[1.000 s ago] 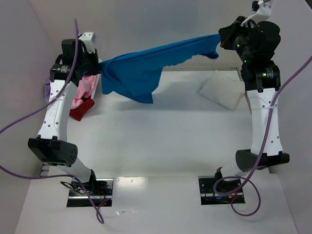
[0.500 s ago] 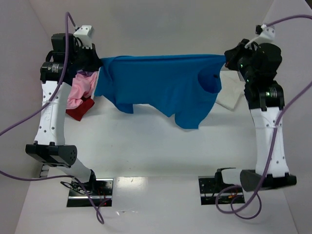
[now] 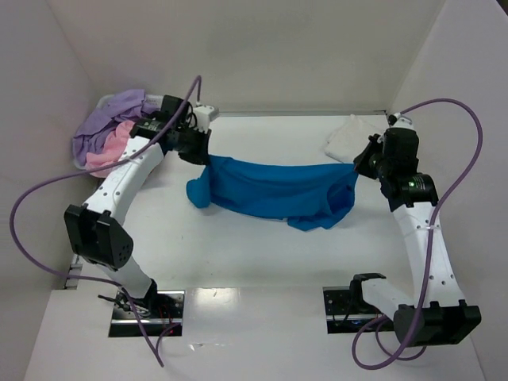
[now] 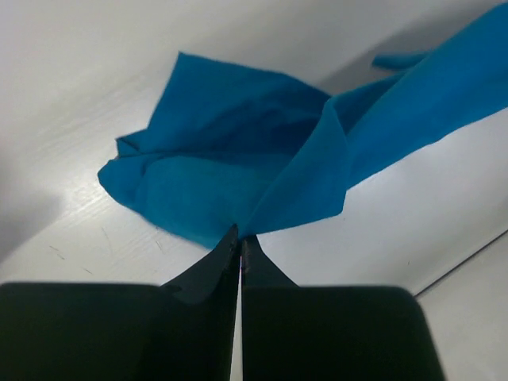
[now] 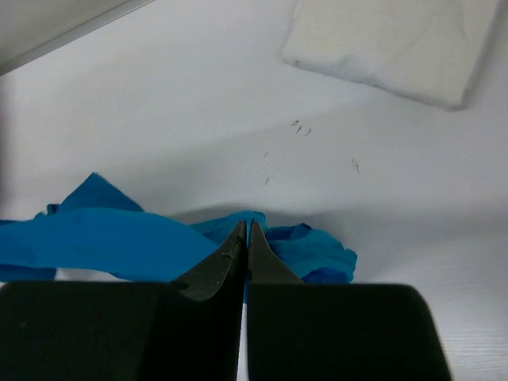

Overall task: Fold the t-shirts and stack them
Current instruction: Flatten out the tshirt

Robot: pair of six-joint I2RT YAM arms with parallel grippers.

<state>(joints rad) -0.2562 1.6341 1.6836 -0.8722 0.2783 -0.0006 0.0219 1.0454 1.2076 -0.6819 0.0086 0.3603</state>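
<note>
Across the counter's middle: the blue t-shirt (image 3: 274,190) hangs stretched between the two tools. Its upper edge is pulled nearly straight and its lower part sags onto the counter (image 3: 262,254). The left end is bunched into folds and the right end drops in a rounded flap.
Left tool (image 3: 204,152): jaws pressed together on a fold at the shirt's left end. The left wrist view shows blue cloth running right into the closed tips.
Right tool (image 3: 361,165): jaws tight together, pinching the shirt's right end. The right wrist view shows crumpled blue cloth at the tips.
White t-shirt (image 3: 353,139): folded flat near the far right corner, just beyond the right tool and apart from the blue shirt.
Lavender t-shirt (image 3: 111,111) and pink t-shirt (image 3: 107,155): heaped together in the far left corner, with the lavender one over and behind the pink.
Container: a pale rim (image 3: 103,100) peeks out at the heap's far edge. Too little shows to tell what it belongs to.
Marks: a few tiny dark specks (image 5: 300,127) lie on the counter between the white shirt and the right tool, too small to read.
Edges: white walls (image 3: 278,48) close the far, left and right sides.
Open room: bare counter runs from the blue shirt toward the arm bases.
</note>
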